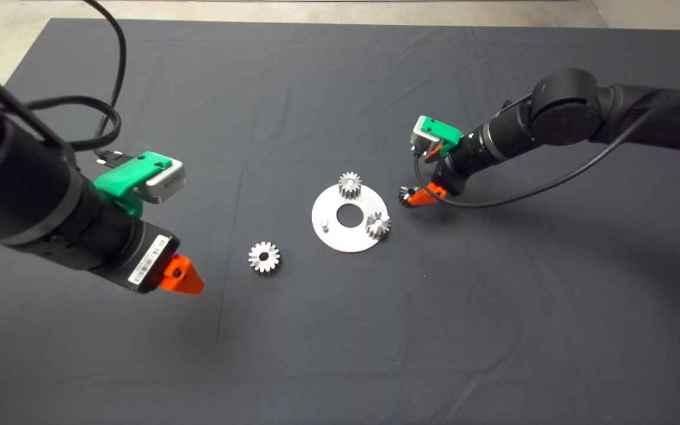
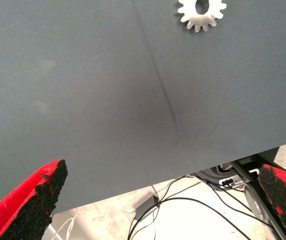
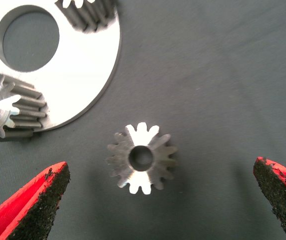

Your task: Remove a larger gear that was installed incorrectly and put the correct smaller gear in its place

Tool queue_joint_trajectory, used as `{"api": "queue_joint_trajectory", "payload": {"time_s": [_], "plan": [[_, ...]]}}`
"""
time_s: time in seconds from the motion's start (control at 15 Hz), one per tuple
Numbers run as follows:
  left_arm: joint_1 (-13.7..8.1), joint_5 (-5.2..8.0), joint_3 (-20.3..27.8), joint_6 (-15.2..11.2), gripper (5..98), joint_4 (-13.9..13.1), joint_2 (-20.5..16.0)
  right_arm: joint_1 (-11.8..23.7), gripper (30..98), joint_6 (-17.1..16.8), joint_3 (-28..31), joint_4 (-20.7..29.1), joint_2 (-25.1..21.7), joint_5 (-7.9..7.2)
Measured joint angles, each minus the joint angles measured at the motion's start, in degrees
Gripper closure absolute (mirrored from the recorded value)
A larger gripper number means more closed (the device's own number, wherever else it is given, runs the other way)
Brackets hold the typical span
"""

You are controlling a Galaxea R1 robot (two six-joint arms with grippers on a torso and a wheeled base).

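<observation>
**Closing on the smaller gear beside the plate**

From the head view, my right hand hung low over the mat, just beside the round silver plate. The smaller gear lay at its fingertips. Two small gears stood on the plate, and one bare peg waited, so I judged that peg to be the target. The larger gear lay flat on the surface, off the plate, near my left hand.

My left wrist view showed the left hand empty, its fingers spread wide, with the larger gear well ahead of them.

My right wrist view showed the right hand open, fingers wide apart, the smaller gear lying between them, slightly nearer one pad and apart from the plate's edge. To grip well, I judged I should centre over its bore, descend until the pads flanked the teeth, then close squarely so it would not tilt.
</observation>
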Motion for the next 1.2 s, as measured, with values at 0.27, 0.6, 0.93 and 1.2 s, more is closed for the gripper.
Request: {"api": "queue_joint_trajectory", "payload": {"time_s": [0.27,0.6,0.93,1.2], "plan": [[0.01,0.02,0.0,0.0,5.3,-0.12,0.0,-0.98,30.8,0.0,0.48,-2.34,0.18,0.02],[0.0,0.0,0.02,0.0,5.3,-0.17,0.0,-1.24,30.8,0.03,0.67,-5.76,0.55,0.08],[0.0,0.0,0.02,0.0,5.3,-0.2,0.0,-1.77,30.8,0.21,0.67,-7.91,0.99,0.16],[0.0,0.0,0.02,0.01,5.3,-0.41,-0.1,-2.85,32.2,0.48,0.67,-8.1,1.8,0.3]]}}
